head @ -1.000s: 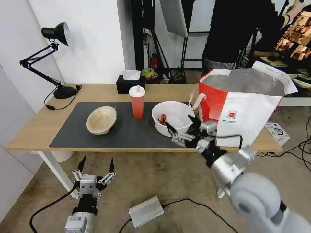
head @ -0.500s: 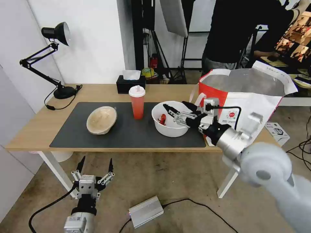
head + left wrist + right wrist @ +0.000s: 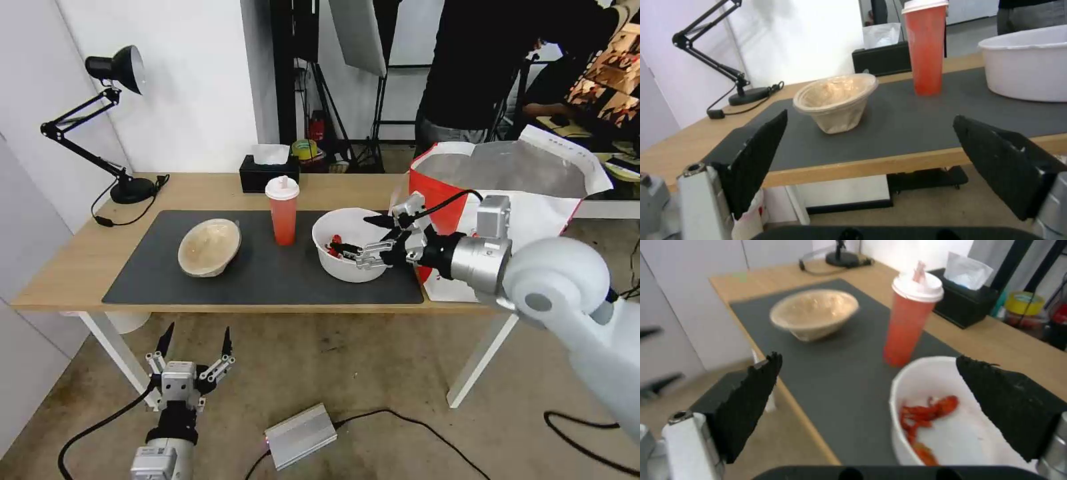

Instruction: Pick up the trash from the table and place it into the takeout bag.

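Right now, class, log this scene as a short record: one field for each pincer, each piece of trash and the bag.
right pincer: open, over the white bowl
left pincer: open, low, in front of the table
white bowl: on mat, red scraps inside
red cup: upright, lid on
tan bowl: on mat, tilted
takeout bag: open, at the table's right end

head high, wrists low, sharing mat (image 3: 260, 267)

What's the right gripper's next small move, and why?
Probably lower the right gripper so its open fingers straddle the white bowl's near rim, then close. It hovers over the bowl, gripping nothing, and the bag stands just beside. Left gripper is parked in front of the table.
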Robot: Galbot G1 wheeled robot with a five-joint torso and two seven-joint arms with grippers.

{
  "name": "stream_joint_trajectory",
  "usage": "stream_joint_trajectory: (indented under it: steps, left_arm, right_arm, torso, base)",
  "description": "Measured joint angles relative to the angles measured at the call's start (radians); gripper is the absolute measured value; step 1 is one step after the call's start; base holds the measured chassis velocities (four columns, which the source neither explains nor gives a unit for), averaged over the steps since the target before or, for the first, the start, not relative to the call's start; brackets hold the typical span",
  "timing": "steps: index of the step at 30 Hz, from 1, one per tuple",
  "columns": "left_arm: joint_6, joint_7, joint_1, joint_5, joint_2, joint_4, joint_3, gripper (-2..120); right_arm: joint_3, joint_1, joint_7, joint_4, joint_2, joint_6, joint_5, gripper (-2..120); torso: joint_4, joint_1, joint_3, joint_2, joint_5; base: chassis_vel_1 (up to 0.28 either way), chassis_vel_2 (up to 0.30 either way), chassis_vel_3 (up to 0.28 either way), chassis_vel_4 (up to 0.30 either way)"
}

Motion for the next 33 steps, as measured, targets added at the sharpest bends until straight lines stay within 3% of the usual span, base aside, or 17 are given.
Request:
stream_joint_trajectory:
  steps: [12,33]
  left_arm:
    - [-0.001,-0.001,-0.008,-0.005,0.0,0.013,-0.004,100]
    - [-0.002,-0.001,-0.022,-0.012,0.0,0.03,-0.004,100]
  right_arm:
    - [-0.19,0.173,-0.138,-0.123,-0.028,0.003,-0.154,100]
    - [-0.279,0.221,-0.141,-0.217,0.0,0.006,-0.22,100]
  torso:
    - [0.0,0.0,0.0,0.0,-0.0001]
    - [0.0,0.0,0.0,0.0,0.0]
  base:
    - [0.0,0.0,0.0,0.0]
    - [0.0,0.0,0.0,0.0]
